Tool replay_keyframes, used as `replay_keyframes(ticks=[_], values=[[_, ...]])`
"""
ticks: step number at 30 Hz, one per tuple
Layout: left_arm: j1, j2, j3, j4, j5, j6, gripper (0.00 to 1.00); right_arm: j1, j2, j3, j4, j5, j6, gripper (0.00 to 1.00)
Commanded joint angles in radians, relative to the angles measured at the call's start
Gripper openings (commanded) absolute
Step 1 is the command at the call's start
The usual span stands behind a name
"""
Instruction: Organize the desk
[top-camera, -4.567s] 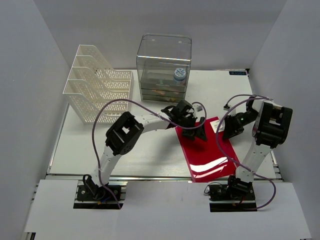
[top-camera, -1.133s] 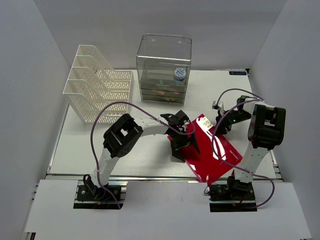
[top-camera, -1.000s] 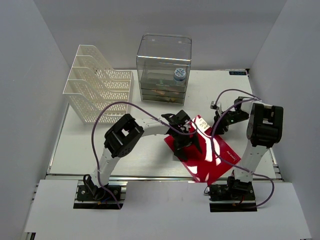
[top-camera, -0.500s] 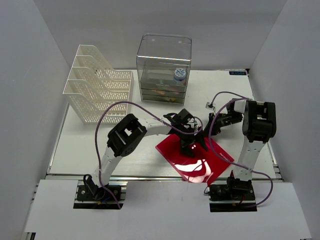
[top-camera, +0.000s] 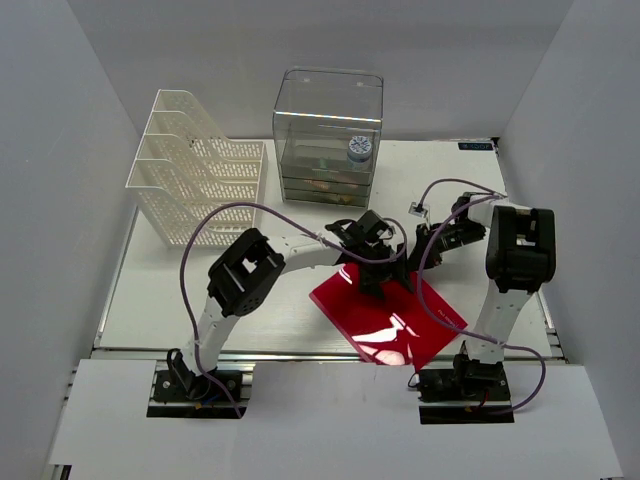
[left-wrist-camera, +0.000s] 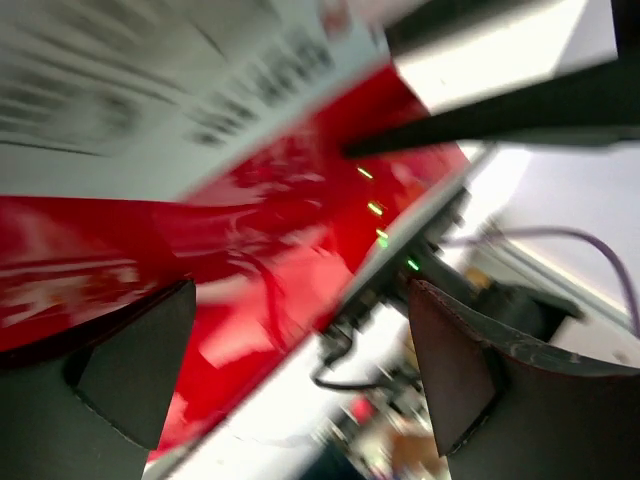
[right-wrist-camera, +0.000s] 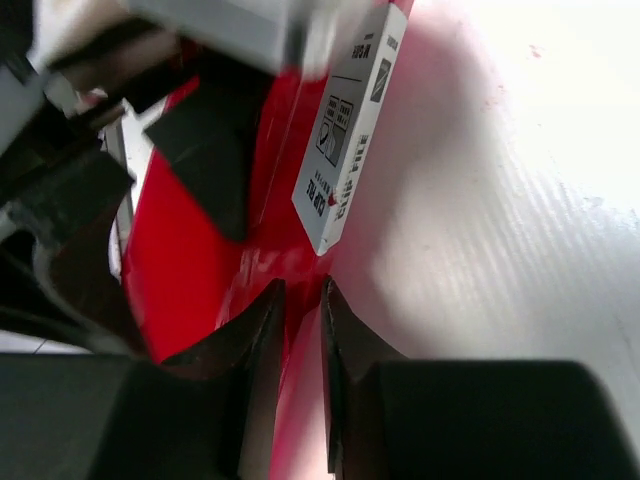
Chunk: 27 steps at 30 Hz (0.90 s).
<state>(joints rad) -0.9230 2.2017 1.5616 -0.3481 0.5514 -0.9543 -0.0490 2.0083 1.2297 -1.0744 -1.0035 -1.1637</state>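
The desk is a wide white tabletop. A glossy red folder with a white label lies slanted at the front middle, its far edge raised. My right gripper is shut on that far edge; in the right wrist view the red sheet sits pinched between the nearly closed fingertips. My left gripper is open just above the folder's far part; in the left wrist view its fingers stand wide apart, with the folder close behind them.
A white mesh file rack stands at the back left. A clear plastic drawer box stands at the back middle, with a small blue and white round item inside. Purple cables loop over both arms.
The red folder has swung and shifted left and toward the front edge. My right gripper has moved left with its far edge. My left gripper has stayed over the folder's far part.
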Motion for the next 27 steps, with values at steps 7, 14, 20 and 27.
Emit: replay_keyframes(ticks=[7, 14, 20, 27], values=[[0.018, -0.290, -0.107, -0.114, -0.452, 0.221, 0.98, 0.008, -0.262, 0.011, -0.091, 0.123, 0.196, 0.00], [0.038, -0.640, -0.433, 0.030, -0.509, 0.235, 0.98, -0.002, -0.407, 0.022, -0.047, 0.163, 0.257, 0.00], [0.049, -0.942, -0.725, 0.294, -0.435, 0.184, 0.98, -0.003, -0.480, 0.063, -0.088, 0.122, 0.257, 0.00], [0.058, -1.160, -1.073, 0.518, -0.384, 0.088, 0.98, -0.008, -0.568, 0.022, -0.090, 0.097, 0.228, 0.00]])
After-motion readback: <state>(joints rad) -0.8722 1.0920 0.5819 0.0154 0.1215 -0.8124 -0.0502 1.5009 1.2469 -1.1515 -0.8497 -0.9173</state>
